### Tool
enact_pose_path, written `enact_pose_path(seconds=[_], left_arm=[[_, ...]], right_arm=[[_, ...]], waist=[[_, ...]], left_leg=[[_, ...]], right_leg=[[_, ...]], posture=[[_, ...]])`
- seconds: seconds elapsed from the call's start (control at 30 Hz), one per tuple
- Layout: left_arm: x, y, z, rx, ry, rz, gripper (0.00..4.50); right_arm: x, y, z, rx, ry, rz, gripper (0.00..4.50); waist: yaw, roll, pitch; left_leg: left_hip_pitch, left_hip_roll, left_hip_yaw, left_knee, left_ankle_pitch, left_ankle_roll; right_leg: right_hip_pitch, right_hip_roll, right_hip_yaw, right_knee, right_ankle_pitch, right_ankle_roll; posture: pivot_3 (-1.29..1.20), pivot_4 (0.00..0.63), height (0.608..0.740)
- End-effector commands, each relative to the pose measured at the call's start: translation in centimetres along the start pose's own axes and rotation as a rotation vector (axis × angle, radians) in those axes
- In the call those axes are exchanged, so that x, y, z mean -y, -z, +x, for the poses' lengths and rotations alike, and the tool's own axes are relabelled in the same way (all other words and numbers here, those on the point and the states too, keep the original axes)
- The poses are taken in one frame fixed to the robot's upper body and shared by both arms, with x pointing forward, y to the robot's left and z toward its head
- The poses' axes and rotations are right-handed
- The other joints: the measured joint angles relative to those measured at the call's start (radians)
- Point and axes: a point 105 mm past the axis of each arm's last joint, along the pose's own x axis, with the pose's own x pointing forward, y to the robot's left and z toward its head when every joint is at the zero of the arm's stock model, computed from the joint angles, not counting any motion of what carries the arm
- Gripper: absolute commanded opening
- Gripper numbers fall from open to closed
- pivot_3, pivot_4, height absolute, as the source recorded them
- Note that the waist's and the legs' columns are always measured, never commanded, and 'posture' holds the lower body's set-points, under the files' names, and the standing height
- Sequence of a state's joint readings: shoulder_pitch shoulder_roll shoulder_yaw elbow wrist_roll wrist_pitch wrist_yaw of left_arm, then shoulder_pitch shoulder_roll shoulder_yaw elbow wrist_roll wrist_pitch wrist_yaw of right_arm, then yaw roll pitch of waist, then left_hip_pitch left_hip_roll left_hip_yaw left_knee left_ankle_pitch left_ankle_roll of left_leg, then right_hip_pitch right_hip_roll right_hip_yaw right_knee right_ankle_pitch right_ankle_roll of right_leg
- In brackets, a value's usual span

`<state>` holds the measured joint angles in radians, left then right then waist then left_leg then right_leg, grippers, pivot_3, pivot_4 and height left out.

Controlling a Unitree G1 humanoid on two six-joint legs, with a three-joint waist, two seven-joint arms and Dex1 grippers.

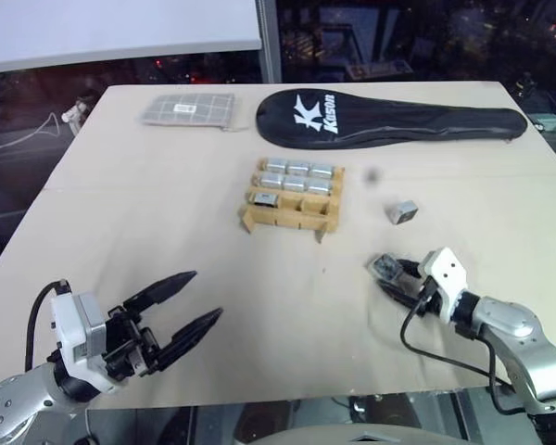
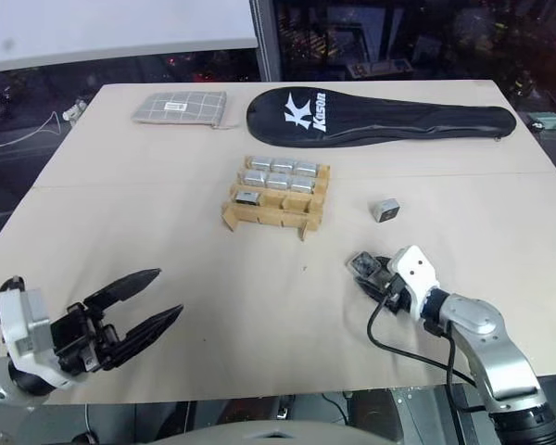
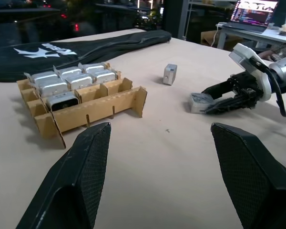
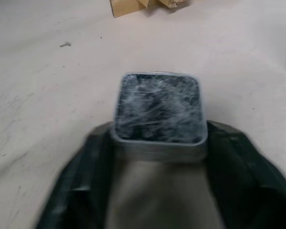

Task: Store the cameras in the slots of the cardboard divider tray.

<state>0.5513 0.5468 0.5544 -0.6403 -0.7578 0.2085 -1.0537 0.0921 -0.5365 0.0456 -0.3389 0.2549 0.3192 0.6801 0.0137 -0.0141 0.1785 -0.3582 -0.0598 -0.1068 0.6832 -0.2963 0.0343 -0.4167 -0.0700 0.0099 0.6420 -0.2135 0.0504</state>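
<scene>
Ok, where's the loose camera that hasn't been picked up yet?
In the head views the loose camera sits on the table to the right of the cardboard divider tray, just beyond the right gripper, which has closed on another camera.

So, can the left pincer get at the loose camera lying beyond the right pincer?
Probably not easily: the loose camera lies far across the table, with the right pincer nearer to it than the left pincer.

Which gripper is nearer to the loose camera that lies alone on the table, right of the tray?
Right. The right gripper, closed on another camera, sits just in front of the loose camera. The left gripper is open, far across the table.
</scene>
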Motion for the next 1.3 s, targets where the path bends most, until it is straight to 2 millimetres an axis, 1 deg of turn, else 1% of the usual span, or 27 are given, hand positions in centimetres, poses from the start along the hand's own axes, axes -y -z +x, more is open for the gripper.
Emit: enact_pose_path(seconds=[0.03,0.23,0.4,0.53,0.6,0.67,0.73,0.8,0.87,1.0,1.07,1.13,1.2,1.3], left_arm=[[0.4,-0.2,0.1,0.002,0.064,-0.025,3.48],[0.8,0.3,-0.4,-0.056,0.154,-0.084,3.48],[1.0,0.6,-0.6,-0.101,0.218,-0.099,3.48],[0.4,0.5,0.2,-0.109,0.271,-0.088,3.48],[0.1,0.6,1.1,-0.125,0.306,-0.104,3.48],[-0.6,0.5,2.3,-0.135,0.297,-0.131,3.48],[-0.8,-0.1,3.1,-0.119,0.332,-0.169,3.48],[-1.3,0.1,4.0,-0.159,0.365,-0.246,3.48],[-2.4,0.1,5.1,-0.157,0.367,-0.187,3.48],[-3.7,-0.9,6.9,-0.113,0.397,-0.246,3.48],[-4.8,-1.0,8.3,-0.113,0.36,-0.24,3.48],[-4.7,-1.5,8.7,-0.099,0.417,-0.283,3.48],[-4.8,-1.6,9.0,-0.102,0.44,-0.28,3.48],[-5.2,-1.0,9.3,-0.147,0.435,-0.253,3.48]], right_arm=[[0.0,-1.2,-0.1,0.043,0.02,-0.038,1.89],[0.0,-1.1,-0.2,0.049,0.026,-0.046,1.89],[0.1,-1.2,-0.1,0.055,0.031,-0.054,1.89],[0.2,-1.8,0.0,0.08,0.022,-0.102,1.89],[-0.2,-2.9,0.3,0.131,-0.013,-0.165,1.89],[-0.8,-4.1,0.5,0.195,-0.054,-0.246,1.89],[-1.3,-5.3,0.8,0.254,-0.085,-0.353,1.89],[-1.7,-6.4,1.3,0.316,-0.115,-0.511,1.89],[-2.1,-7.3,1.9,0.372,-0.153,-0.686,1.89],[-2.8,-8.6,3.4,0.46,-0.19,-0.951,1.89],[-3.3,-9.4,4.5,0.522,-0.2,-1.079,1.89],[-3.7,-10.1,5.3,0.582,-0.188,-1.158,1.89],[-4.2,-10.2,6.0,0.623,-0.194,-1.208,1.89],[-5.0,-11.1,6.8,0.695,-0.186,-1.269,1.89]], waist=[[-0.001,0.0,0.0],[-0.002,0.001,0.0],[-0.002,0.001,0.001],[0.0,0.001,0.001],[0.0,0.002,0.001],[-0.002,0.003,0.002],[-0.005,0.003,0.002],[-0.01,0.003,0.002],[-0.015,0.003,0.002],[-0.026,0.002,0.003],[-0.027,0.002,0.003],[-0.029,0.001,0.003],[-0.031,0.0,0.002],[-0.031,0.0,0.002]], left_leg=[[0.0,0.0,0.0,0.0,0.0,0.0],[0.0,0.0,0.001,-0.001,0.0,0.0],[0.0,0.0,0.001,-0.001,0.0,0.0],[-0.001,0.0,0.0,-0.001,0.0,0.0],[-0.002,0.0,0.0,-0.001,0.0,0.0],[-0.001,0.0,-0.001,-0.001,0.0,0.0],[-0.001,0.0,-0.001,-0.001,0.0,0.0],[-0.001,0.0,0.0,-0.001,0.0,0.0],[-0.002,0.0,0.0,-0.002,0.0,0.0],[-0.002,-0.001,0.0,-0.003,0.002,-0.003],[-0.002,-0.001,0.001,-0.005,0.004,-0.007],[-0.002,-0.001,0.002,-0.006,0.005,-0.008],[-0.004,-0.001,0.005,-0.009,0.007,-0.011],[-0.004,-0.001,0.006,-0.014,0.007,-0.012]], right_leg=[[0.0,0.0,0.0,0.0,0.0,0.0],[-0.001,0.0,-0.001,0.0,0.0,0.0],[-0.001,0.0,-0.001,-0.001,0.0,0.0],[-0.002,0.0,-0.001,-0.001,0.0,0.0],[-0.002,0.0,-0.002,0.0,0.0,0.0],[-0.002,0.001,-0.004,0.0,0.0,0.0],[-0.002,0.003,-0.004,0.0,0.0,0.001],[-0.003,0.004,-0.004,0.0,0.002,0.004],[-0.004,0.004,-0.004,0.0,0.005,0.001],[-0.005,0.005,-0.003,0.0,0.006,-0.001],[-0.006,0.005,-0.001,0.0,0.006,-0.001],[-0.008,0.005,0.0,0.0,0.007,-0.002],[-0.013,0.006,0.003,0.001,0.008,-0.003],[-0.016,0.006,0.005,0.001,0.008,-0.004]], posture=[[0.0,0.15,0.74],[0.0,0.15,0.74],[0.0,0.15,0.74],[0.0,0.15,0.74],[0.0,0.15,0.74],[0.0,0.15,0.74],[0.0,0.15,0.74],[0.0,0.15,0.74],[0.0,0.15,0.74],[0.0,0.15,0.74],[0.0,0.15,0.74],[0.0,0.15,0.74],[0.0,0.15,0.74],[0.0,0.15,0.74]])
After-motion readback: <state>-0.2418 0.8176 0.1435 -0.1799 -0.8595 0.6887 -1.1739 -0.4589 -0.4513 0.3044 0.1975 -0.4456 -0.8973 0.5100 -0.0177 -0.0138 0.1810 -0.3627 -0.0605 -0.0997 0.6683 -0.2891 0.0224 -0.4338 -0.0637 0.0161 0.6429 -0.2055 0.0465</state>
